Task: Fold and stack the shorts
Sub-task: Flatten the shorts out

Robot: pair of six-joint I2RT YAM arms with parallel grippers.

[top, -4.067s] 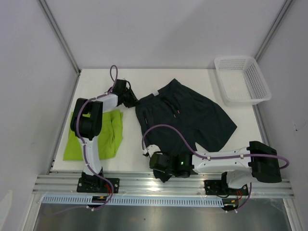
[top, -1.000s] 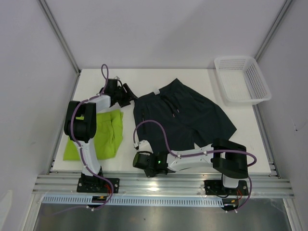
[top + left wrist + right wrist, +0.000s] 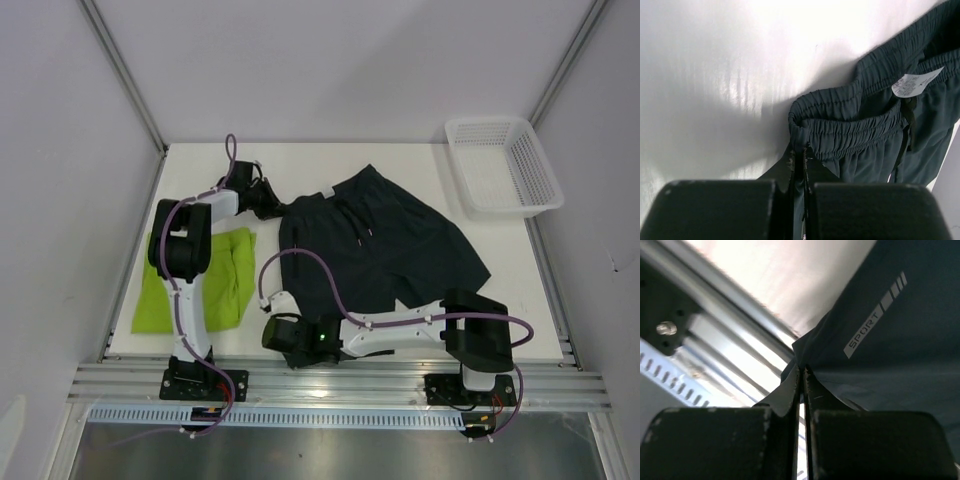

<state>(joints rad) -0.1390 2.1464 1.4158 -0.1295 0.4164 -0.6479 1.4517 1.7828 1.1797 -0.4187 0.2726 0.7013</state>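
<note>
The dark navy-teal shorts (image 3: 375, 245) lie spread in the middle of the table, waistband toward the far left. My left gripper (image 3: 272, 204) is shut on the waistband's left corner; in the left wrist view the gathered waistband (image 3: 850, 130) runs into the pinched jaws of the left gripper (image 3: 800, 156). At the near edge, my right gripper (image 3: 275, 328) is shut on the hem corner of one leg. The right wrist view shows that corner, below a white SPORT print (image 3: 866, 330), held in the right gripper (image 3: 801, 371). The lime green shorts (image 3: 225, 285) lie at the left, partly under the left arm.
A white mesh basket (image 3: 500, 165) stands at the back right corner. The aluminium rail (image 3: 340, 385) runs along the near table edge just below the right gripper. Walls enclose the table on the left, far side and right.
The left gripper has shut on the dark shorts' waistband corner. The right gripper has slid left along the near edge, drawing the hem corner with it.
</note>
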